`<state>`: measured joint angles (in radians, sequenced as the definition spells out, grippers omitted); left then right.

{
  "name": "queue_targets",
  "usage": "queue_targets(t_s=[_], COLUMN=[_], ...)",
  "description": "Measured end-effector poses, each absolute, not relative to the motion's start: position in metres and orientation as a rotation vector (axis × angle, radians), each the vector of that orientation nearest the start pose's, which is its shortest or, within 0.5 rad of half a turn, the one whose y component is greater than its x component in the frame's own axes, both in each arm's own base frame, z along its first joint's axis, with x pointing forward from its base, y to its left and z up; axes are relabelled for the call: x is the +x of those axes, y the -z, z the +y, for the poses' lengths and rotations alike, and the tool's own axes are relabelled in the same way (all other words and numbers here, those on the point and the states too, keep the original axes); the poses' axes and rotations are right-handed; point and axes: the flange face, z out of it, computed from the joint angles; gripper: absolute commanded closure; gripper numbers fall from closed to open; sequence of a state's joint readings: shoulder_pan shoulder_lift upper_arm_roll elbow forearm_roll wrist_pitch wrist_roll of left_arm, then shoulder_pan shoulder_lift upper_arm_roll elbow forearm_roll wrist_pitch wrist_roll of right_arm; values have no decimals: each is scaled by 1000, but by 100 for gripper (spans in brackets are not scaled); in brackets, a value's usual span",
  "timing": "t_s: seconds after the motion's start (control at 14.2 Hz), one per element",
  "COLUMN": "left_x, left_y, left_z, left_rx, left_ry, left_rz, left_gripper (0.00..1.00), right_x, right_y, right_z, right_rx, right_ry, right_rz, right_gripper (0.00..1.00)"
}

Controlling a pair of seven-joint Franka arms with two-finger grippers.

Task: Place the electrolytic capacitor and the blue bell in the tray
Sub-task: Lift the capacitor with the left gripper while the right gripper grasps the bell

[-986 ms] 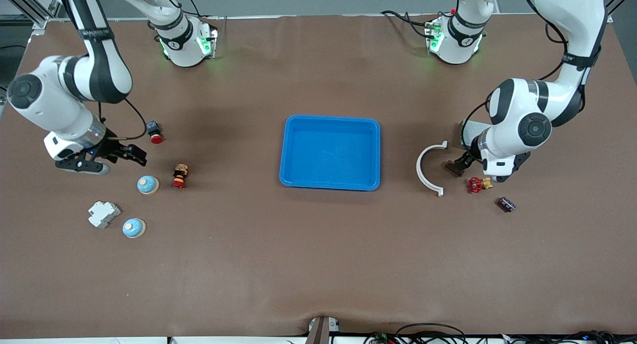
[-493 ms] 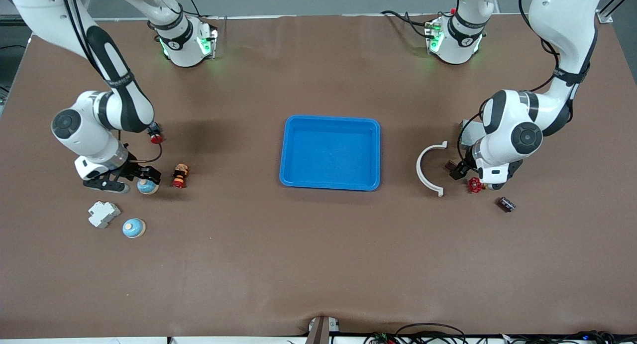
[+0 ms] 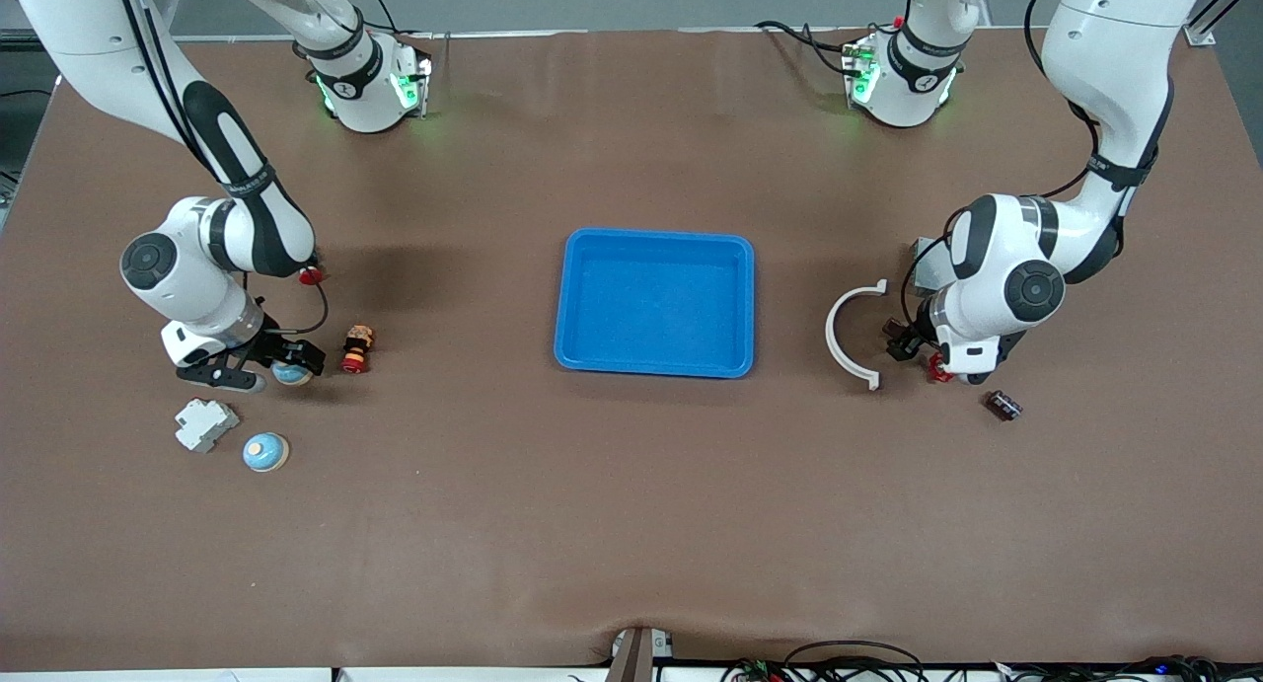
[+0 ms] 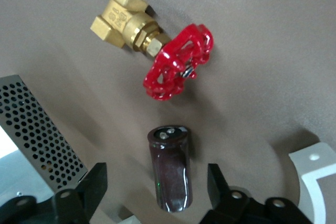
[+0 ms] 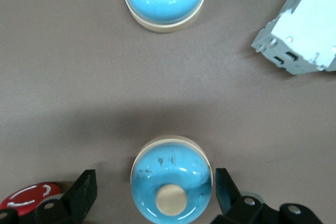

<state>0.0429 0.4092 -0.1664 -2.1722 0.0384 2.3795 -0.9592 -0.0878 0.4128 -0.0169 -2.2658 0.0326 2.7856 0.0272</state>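
The bright-blue tray (image 3: 654, 243) lies empty at the table's middle. My right gripper (image 3: 286, 364) is open and low around a blue bell (image 5: 172, 179), one finger (image 5: 84, 192) on each side and apart from it. A second blue bell (image 3: 264, 452) sits nearer the front camera. My left gripper (image 3: 903, 344) is open and low around a dark brown electrolytic capacitor (image 4: 170, 169) lying on the table, its fingers (image 4: 218, 184) apart from it. A second dark capacitor (image 3: 1004, 405) lies nearer the front camera.
By the left gripper are a red-handled brass valve (image 4: 178, 61), a white curved bracket (image 3: 851, 332) and a perforated grey metal box (image 4: 37, 135). By the right gripper are a grey block (image 3: 205, 423), a red button (image 3: 311, 275) and a small figure (image 3: 357, 348).
The right gripper has moved toward the tray and down, from beside the bell to around it. The left gripper has dropped lower over the capacitor beside the valve.
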Motion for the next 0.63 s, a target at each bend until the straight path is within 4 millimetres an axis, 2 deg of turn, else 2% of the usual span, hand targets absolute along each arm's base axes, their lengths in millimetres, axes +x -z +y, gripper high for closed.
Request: queue_targets(t_s=[0.07, 0.14, 0.21, 0.42, 0.63], left_x=[540, 542, 544, 545, 551], left_y=[-189, -188, -186, -180, -187], left_z=[-69, -69, -71, -72, -71], left_rx=[-2822, -2829, -2833, -2837, -2856], left_ry=[-277, -267, -262, -262, -236], left_rz=[-1215, -1218, -1217, -1216, -1204], left_gripper=[69, 89, 100, 100, 100], right_x=[545, 545, 545, 544, 543], right_y=[-187, -187, -186, -183, -178], right_z=[-59, -60, -60, -61, -61], right_rx=[-3125, -3125, -3125, -3126, -3126], right_ry=[173, 175, 173, 166, 153], right_rz=[252, 253, 254, 257, 257], right_gripper=[0, 0, 0, 0, 0])
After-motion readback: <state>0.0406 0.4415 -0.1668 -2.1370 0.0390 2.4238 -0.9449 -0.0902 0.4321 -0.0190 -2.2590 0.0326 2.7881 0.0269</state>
